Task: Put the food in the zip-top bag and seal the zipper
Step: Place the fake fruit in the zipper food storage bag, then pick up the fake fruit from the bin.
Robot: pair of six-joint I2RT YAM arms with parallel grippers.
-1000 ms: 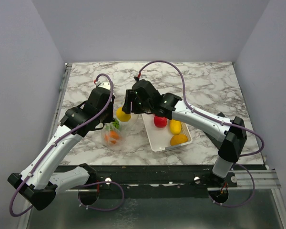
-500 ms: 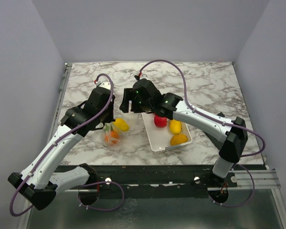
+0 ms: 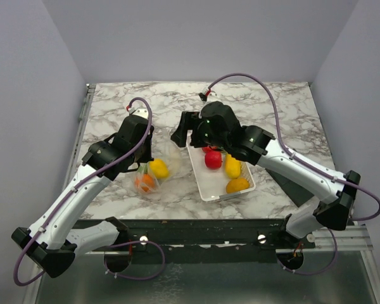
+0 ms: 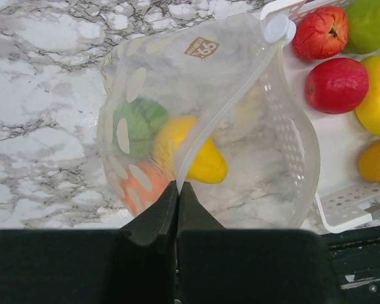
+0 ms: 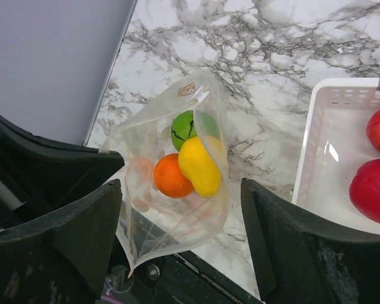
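Observation:
The zip-top bag (image 3: pixel 153 172) hangs open from my left gripper (image 4: pixel 177 185), which is shut on its zipper (image 4: pixel 228 104) edge; the white slider (image 4: pixel 278 28) sits at the far end. Inside the bag are a yellow fruit (image 4: pixel 202 158), an orange one (image 5: pixel 171 175) and a green one (image 4: pixel 139 123). My right gripper (image 5: pixel 180 183) is open and empty, above the bag's mouth and beside the basket; it also shows in the top view (image 3: pixel 180 136). More food lies in the white basket (image 3: pixel 206 187): red fruits (image 3: pixel 213 159), a yellow one (image 3: pixel 232 166) and an orange-yellow one (image 3: pixel 238 185).
The white slotted basket (image 4: pixel 342 202) stands right of the bag, close against it. A light green fruit (image 4: pixel 370 22) lies in its far corner. The marble table's near edge and black frame (image 5: pixel 196 278) run just below the bag.
The yellow fruit that my right gripper held over the bag now lies inside it. My right gripper has opened and drawn back to the right. The left gripper holds as before.

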